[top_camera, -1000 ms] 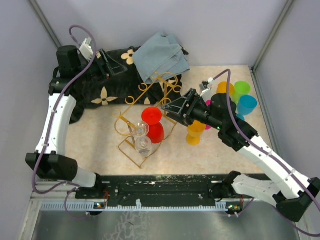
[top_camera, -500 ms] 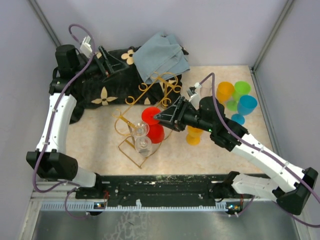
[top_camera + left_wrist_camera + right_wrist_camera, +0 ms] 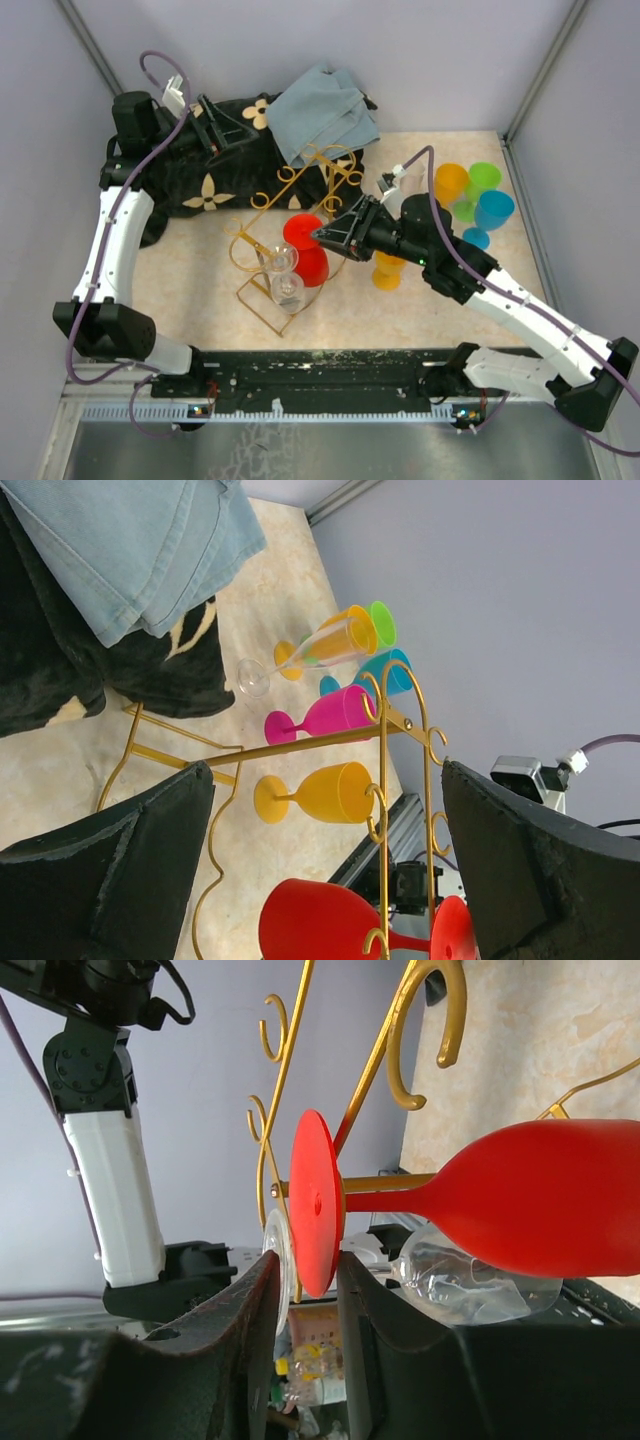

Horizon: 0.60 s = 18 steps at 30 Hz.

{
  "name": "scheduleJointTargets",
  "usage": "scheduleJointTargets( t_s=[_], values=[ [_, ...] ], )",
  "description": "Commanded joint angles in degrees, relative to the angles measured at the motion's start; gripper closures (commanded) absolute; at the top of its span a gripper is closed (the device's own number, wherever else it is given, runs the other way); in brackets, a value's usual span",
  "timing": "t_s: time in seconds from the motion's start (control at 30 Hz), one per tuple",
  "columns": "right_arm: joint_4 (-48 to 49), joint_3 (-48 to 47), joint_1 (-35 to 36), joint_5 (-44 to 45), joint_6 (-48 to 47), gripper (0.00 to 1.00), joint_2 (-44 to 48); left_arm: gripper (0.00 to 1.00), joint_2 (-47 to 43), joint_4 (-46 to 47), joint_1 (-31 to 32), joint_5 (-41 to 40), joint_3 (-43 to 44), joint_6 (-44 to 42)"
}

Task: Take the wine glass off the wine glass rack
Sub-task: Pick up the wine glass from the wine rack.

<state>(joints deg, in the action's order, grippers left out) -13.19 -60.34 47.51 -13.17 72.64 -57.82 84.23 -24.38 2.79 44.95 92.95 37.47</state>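
Right wrist: right end effector (image 3: 305,1272) straddles red wine glass (image 3: 530,1200) foot, grip unclear; left end effector (image 3: 322,780) released.

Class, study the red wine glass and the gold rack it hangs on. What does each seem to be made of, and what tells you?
The red wine glass is probably plastic: fully opaque, with a smooth, soft sheen. The rack looks like thin metal wire bent into curls, with a shiny gold finish.
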Motion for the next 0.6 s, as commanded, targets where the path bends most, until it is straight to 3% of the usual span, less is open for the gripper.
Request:
scheduleJointTargets(
  t_s=[0.0,0.2,0.57],
  values=[
    [3.11,0.60,0.77,-0.07,-0.09,0.72,0.75,0.00,-1.08,1.12,-0.41,1.39,-0.18,-0.25],
    [3.09,0.79,0.76,-0.16,0.09,1.00,0.91,0.00,-1.32,0.74,-0.44,1.53,-0.25,-0.39],
    [-0.14,0.03,0.79,2.43,0.71,1.00,5.18,0.00,-0.96,1.00,-0.46,1.98,-0.23,0.20]
  ],
)
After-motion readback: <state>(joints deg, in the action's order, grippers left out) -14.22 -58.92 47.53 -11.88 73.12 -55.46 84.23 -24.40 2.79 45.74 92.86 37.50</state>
